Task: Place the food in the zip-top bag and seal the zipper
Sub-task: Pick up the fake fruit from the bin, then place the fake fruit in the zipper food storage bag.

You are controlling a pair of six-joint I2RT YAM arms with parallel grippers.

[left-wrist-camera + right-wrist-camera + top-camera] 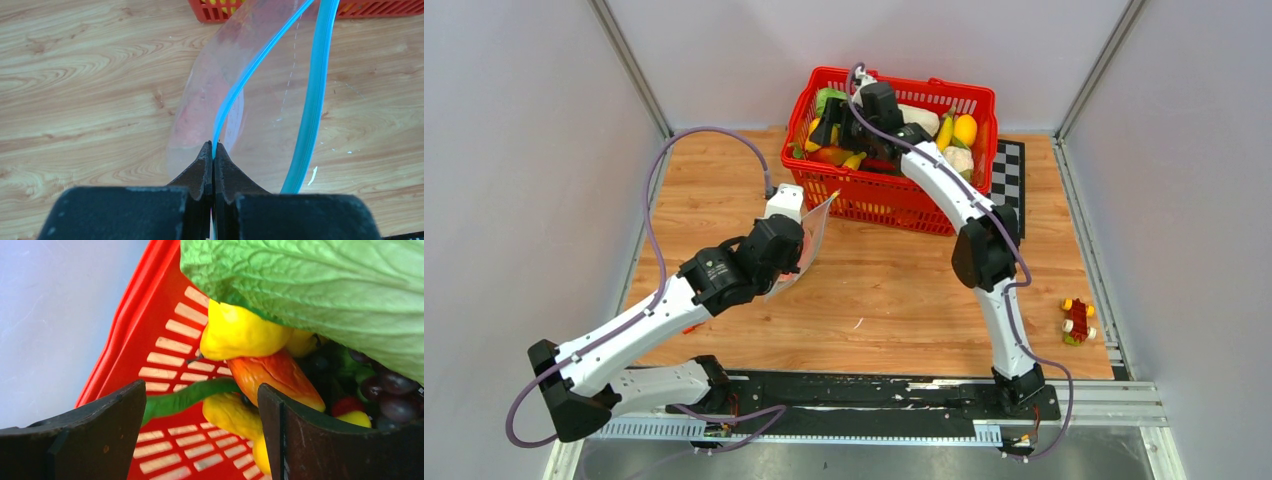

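The left gripper is clenched on one lip of the zipper (a pinch shown only by its wrist camera), and the bag is held with its mouth parted, left of the bench's middle. The right gripper is spread wide inside the basket at the far edge, among the food. Bench wood shows between the arms.

Two arms, left arm, right arm, one red basket far centre, one zip-top bag left of centre, one checkerboard mat far right, one red-yellow toy near right, basket's toy food too jumbled to count
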